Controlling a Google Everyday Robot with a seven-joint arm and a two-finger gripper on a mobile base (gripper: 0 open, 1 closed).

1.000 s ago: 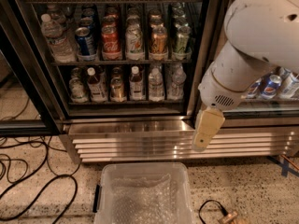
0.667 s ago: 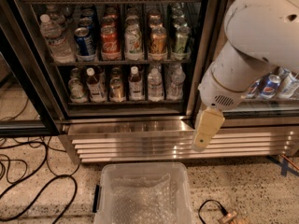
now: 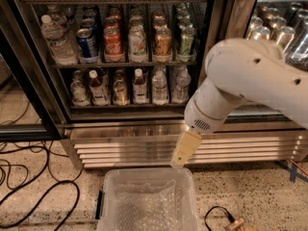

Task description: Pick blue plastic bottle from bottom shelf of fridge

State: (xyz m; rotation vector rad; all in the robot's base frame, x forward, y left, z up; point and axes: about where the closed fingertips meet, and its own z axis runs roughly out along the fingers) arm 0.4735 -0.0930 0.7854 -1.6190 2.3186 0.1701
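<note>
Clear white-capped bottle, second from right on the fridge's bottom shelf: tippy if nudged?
Likely tippy: the clear bottle is tall and narrow on the rack-style bottom shelf. The neighbouring bottles stand close, so a nudge would probably knock them. The gripper hangs outside, before the grille, above the plastic bin.

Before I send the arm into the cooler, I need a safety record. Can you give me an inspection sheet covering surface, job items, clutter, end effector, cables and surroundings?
Surface: speckled floor in front of the cooler.
Job's things: fridge; its bottom shelf holds a row of white-capped bottles; cannot tell which is blue.
Clutter: clear plastic bin on the floor below the grille.
Grippers: end effector hangs outside the fridge, in front of the grille, above the bin's rear right corner, touching no bottle.
Cables: black cables looped on the floor at left; another cable at lower right.
Surroundings: upright cans on the shelf above; second cooler at right.
</note>
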